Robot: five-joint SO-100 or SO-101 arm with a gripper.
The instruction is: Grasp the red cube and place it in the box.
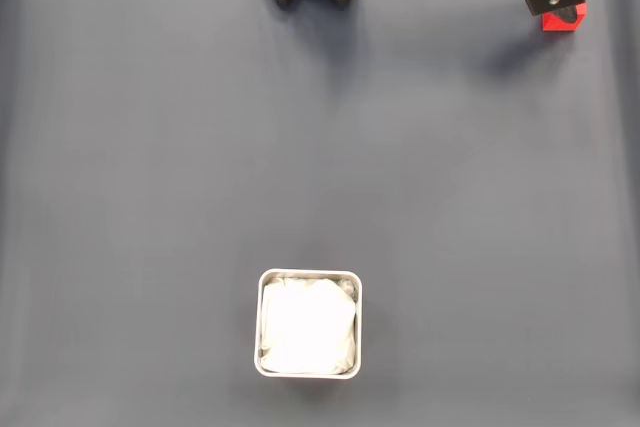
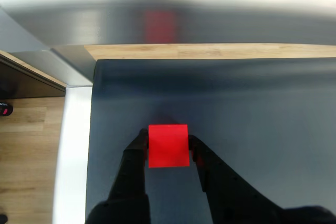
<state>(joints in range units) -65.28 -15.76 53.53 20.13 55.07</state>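
The red cube sits between the two dark fingers of the pincer, which are closed against its left and right faces in the wrist view. Whether the cube rests on the dark mat or is already lifted a little, I cannot tell. In the fixed view the red cube is at the top right corner, half hidden under the pincer, and the box with its white lining is well apart, near the bottom centre.

The fingers seem to touch the cube only at their tips, near its upper half in the wrist view. On the long way to the box it may turn or slip out. The box is much wider than the cube, but a release far off centre may leave it on the rim. The mat's edge and the wooden bench edge are near, so a dropped cube may roll off.
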